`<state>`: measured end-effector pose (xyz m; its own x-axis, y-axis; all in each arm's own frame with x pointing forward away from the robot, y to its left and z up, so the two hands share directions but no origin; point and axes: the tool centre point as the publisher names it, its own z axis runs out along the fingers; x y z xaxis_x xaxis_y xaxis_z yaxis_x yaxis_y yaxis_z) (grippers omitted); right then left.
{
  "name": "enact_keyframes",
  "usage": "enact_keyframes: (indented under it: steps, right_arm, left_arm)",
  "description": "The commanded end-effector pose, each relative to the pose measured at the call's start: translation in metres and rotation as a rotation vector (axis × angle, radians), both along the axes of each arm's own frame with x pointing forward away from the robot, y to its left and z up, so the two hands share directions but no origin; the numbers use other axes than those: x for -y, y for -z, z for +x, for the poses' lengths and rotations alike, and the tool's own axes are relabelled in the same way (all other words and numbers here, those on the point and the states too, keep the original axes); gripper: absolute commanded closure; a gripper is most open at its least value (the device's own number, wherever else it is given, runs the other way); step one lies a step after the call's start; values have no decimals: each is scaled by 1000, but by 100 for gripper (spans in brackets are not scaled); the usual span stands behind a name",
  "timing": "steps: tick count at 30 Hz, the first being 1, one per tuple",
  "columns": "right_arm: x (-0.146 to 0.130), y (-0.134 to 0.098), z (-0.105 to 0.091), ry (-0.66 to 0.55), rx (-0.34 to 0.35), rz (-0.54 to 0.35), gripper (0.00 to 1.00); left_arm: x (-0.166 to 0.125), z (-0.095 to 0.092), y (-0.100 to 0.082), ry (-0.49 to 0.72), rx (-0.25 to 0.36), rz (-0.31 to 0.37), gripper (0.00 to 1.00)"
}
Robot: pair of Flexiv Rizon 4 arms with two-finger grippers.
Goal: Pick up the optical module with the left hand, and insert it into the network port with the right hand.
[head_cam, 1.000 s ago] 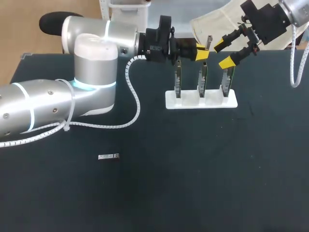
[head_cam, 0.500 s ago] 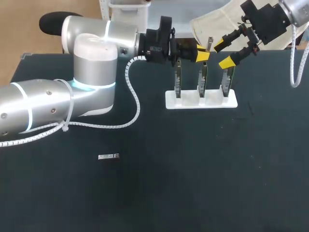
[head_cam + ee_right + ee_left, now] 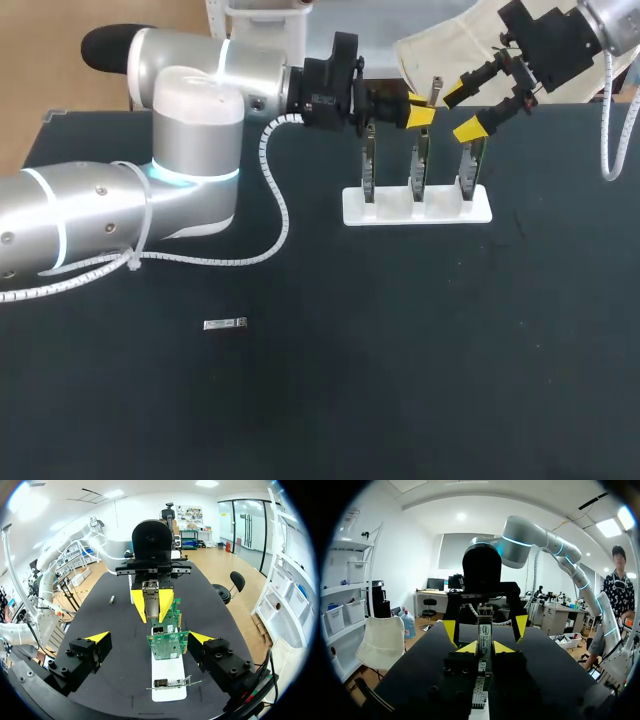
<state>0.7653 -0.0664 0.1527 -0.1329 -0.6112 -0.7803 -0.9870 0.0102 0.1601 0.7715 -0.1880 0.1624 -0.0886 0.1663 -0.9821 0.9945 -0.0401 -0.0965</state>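
My left gripper (image 3: 418,108) hangs above the row of boards, shut on a slim silver optical module (image 3: 434,91) that stands upright between its yellow tips. In the left wrist view the module (image 3: 484,632) sits between the gripper's (image 3: 485,648) tips. My right gripper (image 3: 462,110) is open just right of the module, with nothing between its tips. From the right wrist view, the open gripper (image 3: 150,639) is above the green boards (image 3: 167,645), with the held module (image 3: 150,592) straight ahead. The ports are too small to make out.
Three green circuit boards stand upright in a white base (image 3: 417,206) at the table's back middle. A second small silver module (image 3: 224,323) lies flat on the black table at the front left. My left arm's grey body (image 3: 190,150) spans the left side.
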Motion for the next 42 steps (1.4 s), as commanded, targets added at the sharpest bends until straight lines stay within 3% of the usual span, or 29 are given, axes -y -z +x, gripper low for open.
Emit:
enact_keyframes:
  steps: [1, 42]
  right_arm:
    - [0, 0, 0, -1, 1, 2, 0]
    - [0, 0, 0, -1, 1, 2, 0]
  left_arm:
    - [0, -1, 2, -4, 0, -11, 100]
    - [4, -2, 4, -4, -1, -19, 100]
